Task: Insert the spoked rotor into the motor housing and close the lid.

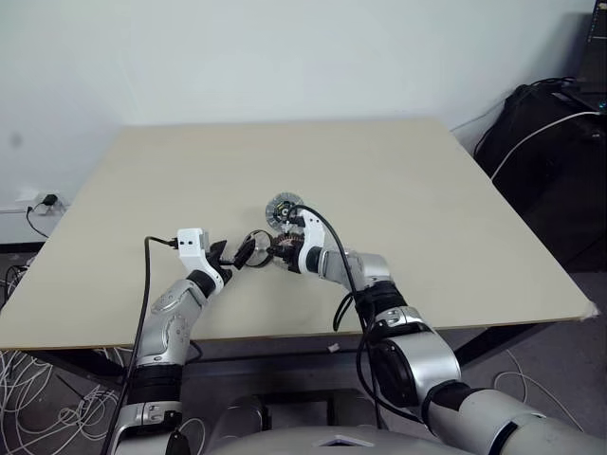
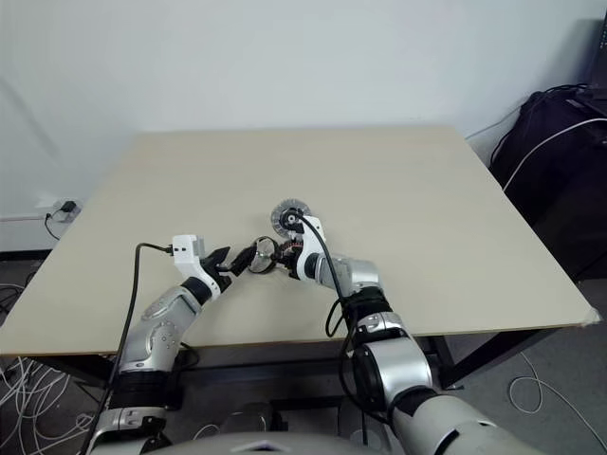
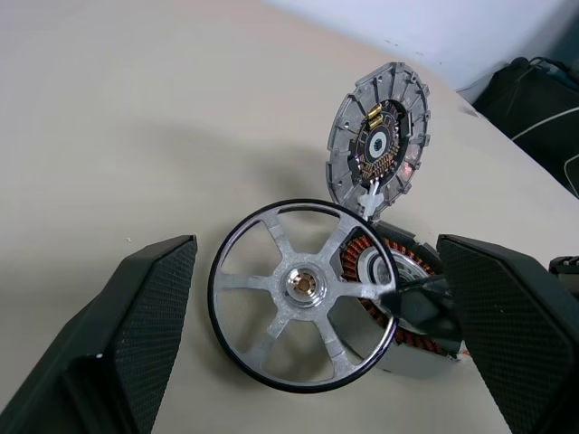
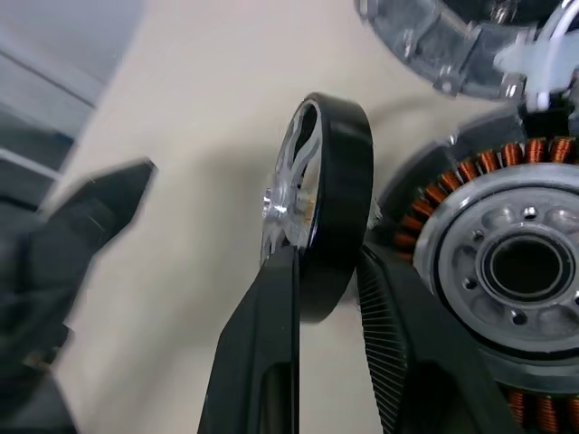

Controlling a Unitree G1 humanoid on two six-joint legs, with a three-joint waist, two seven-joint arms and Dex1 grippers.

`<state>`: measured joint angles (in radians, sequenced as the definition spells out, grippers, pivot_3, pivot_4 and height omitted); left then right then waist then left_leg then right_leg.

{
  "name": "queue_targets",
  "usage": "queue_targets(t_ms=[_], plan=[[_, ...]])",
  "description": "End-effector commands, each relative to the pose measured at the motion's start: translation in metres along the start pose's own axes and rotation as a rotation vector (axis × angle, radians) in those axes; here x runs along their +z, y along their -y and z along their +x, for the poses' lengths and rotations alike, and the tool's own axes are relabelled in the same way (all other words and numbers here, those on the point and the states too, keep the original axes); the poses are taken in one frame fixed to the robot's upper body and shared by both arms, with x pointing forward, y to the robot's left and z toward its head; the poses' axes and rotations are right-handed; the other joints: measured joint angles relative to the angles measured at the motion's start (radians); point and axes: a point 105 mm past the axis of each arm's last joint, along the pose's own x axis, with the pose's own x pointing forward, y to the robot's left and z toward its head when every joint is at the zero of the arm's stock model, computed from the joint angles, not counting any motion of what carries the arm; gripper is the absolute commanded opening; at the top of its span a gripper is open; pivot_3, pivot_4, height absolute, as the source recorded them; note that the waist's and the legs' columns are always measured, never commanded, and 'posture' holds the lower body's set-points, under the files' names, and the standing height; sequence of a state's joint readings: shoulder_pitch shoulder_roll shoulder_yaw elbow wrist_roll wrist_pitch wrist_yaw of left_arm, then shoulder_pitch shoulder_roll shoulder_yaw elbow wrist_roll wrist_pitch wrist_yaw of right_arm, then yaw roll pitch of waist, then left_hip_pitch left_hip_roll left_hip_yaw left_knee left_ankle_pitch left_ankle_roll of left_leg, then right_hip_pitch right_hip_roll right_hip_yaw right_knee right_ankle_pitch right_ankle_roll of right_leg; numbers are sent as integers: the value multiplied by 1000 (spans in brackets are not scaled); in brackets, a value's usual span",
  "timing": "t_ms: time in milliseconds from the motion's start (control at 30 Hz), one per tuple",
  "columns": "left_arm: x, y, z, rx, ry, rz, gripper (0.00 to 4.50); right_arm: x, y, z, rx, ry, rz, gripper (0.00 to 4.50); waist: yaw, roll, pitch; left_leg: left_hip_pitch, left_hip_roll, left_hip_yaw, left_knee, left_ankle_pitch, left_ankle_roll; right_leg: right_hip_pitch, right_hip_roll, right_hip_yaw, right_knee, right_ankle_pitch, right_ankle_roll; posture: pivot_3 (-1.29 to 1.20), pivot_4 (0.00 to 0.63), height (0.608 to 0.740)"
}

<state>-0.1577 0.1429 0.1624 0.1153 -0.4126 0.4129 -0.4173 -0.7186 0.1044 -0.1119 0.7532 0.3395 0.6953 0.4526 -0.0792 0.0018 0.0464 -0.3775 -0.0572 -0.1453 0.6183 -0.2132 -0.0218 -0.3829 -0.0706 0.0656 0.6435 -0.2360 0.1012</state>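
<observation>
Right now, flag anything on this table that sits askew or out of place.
The dark-rimmed spoked rotor stands on edge, pinched at its rim by the right gripper beside the copper-wound motor housing, not seated in it. The ribbed silver lid stands propped upright.

Both arms are built of rounded silver-grey shells joined by black collars, each ending in a white block-shaped wrist module. A black cable (image 1: 142, 313) runs along the left arm and another black cable (image 1: 343, 270) loops over the right forearm. Each hand carries two black wedge-shaped fingers (image 3: 136, 334) with finely cross-hatched inner pads.
</observation>
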Motion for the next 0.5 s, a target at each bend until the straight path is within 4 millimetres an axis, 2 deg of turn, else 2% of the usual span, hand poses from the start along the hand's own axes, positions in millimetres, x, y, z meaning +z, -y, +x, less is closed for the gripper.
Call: queue_targets(t_ms=[33, 267, 500], plan=[[16, 10, 1, -46, 48, 27, 4500, 26, -13, -10, 91, 94, 67, 616, 0, 0, 0, 0, 0, 0, 0, 0, 0, 0, 0, 0, 0, 0, 0, 0, 0, 740], [21, 25, -3, -142, 80, 88, 4500, 29, -6, -30, 117, 136, 126, 616, 1, 0, 0, 0, 0, 0, -1, 0, 0, 1, 0, 0, 0, 0, 0, 0, 0, 740], [7, 36, -12, -234, 5, 227, 4500, 29, 11, -52, 80, 165, 143, 616, 1, 1, 0, 0, 0, 1, -2, 0, 0, 0, 0, 1, 0, -1, -1, 0, 0, 740]])
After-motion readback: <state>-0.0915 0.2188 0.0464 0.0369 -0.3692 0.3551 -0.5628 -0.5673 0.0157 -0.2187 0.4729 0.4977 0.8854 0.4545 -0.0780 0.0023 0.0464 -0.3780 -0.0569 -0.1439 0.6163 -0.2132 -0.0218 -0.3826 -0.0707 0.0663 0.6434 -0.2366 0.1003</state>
